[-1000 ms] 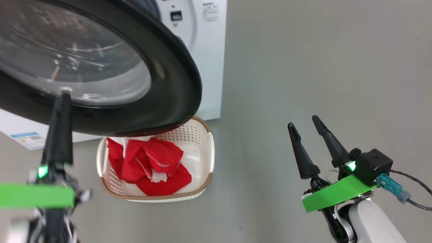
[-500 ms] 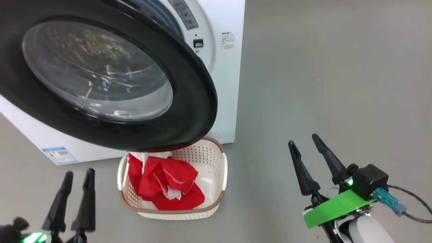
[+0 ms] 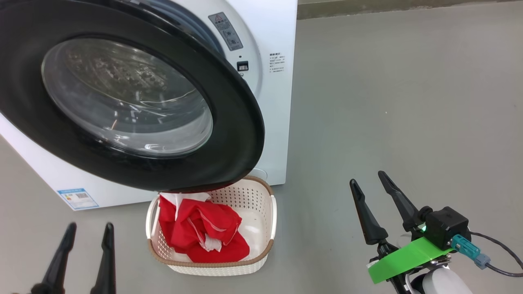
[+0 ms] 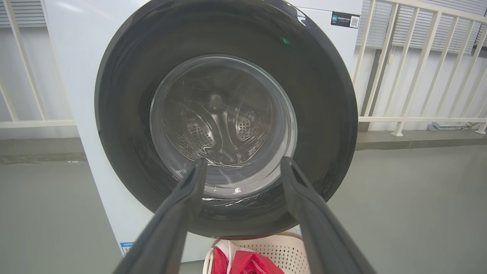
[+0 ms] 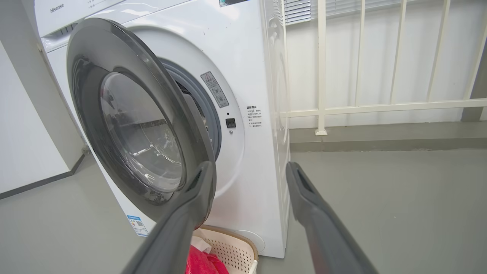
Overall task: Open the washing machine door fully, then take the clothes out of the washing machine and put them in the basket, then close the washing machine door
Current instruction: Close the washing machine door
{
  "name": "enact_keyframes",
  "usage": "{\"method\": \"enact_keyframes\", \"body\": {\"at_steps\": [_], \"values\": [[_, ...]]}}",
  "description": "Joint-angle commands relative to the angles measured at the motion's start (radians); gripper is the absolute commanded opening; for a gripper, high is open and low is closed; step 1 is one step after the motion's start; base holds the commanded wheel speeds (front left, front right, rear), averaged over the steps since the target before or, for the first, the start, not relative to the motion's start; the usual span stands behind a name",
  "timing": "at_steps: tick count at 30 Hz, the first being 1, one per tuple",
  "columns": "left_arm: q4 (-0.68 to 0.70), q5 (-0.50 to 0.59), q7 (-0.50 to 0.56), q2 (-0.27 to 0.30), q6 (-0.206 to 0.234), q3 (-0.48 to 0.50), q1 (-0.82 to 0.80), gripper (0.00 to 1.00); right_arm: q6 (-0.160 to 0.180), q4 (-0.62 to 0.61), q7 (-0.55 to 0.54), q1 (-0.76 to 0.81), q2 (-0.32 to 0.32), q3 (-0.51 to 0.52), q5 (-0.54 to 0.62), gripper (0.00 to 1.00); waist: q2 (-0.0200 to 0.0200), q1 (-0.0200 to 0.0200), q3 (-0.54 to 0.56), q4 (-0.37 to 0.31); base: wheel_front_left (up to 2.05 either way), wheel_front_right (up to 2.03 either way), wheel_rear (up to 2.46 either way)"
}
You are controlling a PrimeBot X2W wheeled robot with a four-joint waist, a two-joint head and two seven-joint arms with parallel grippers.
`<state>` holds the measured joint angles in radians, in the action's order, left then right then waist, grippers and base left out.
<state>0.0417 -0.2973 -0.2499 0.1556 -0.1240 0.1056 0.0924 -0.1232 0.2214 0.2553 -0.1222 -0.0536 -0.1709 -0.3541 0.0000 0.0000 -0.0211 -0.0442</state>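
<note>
The washing machine door (image 3: 229,122), a wide black ring around a clear glass bowl, stands partly ajar from the white washing machine (image 3: 278,102) and overhangs the basket (image 3: 267,245). Red clothes (image 3: 200,232) with white trim lie in that cream basket on the floor. My left gripper (image 3: 89,229) is open at the lower left, short of the door and touching nothing. In the left wrist view its fingers (image 4: 186,198) frame the door (image 4: 323,95). My right gripper (image 3: 367,181) is open over bare floor, right of the basket. The right wrist view shows the door (image 5: 91,125) at a slant, a gap behind it.
A cream railing (image 5: 321,76) runs behind and to the right of the machine. Grey floor (image 3: 408,102) spreads wide to the right. A white wall (image 5: 23,133) stands left of the machine. A cable (image 3: 498,253) trails from my right wrist.
The head view has tilted up and pulled back, showing more of the machine. My left gripper has drawn back from the door's glass to the lower left corner. Door and basket stay put.
</note>
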Motion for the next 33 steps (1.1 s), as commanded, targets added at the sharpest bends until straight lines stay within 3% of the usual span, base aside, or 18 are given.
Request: {"method": "enact_keyframes", "body": {"at_steps": [1, 5, 33], "values": [[0.012, 0.030, -0.012, 0.009, -0.004, 0.045, -0.006, 1.00, -0.008, -0.027, 0.006, -0.010, 0.003, -0.016, 0.013, 1.00, 0.0000, 0.0000, 0.000, -0.002, 0.00, 0.00, 0.00], [-0.002, 0.029, -0.012, -0.017, -0.006, 0.061, 0.004, 1.00, -0.008, -0.030, 0.006, -0.006, 0.003, -0.015, 0.014, 1.00, 0.0000, 0.0000, -0.002, -0.007, 0.00, 0.00, 0.00], [-0.045, 0.031, -0.012, 0.000, -0.007, 0.017, -0.001, 1.00, -0.008, -0.037, 0.006, -0.008, 0.003, -0.023, 0.003, 1.00, 0.0000, 0.0000, -0.013, -0.009, 0.00, 0.00, 0.00]]}}
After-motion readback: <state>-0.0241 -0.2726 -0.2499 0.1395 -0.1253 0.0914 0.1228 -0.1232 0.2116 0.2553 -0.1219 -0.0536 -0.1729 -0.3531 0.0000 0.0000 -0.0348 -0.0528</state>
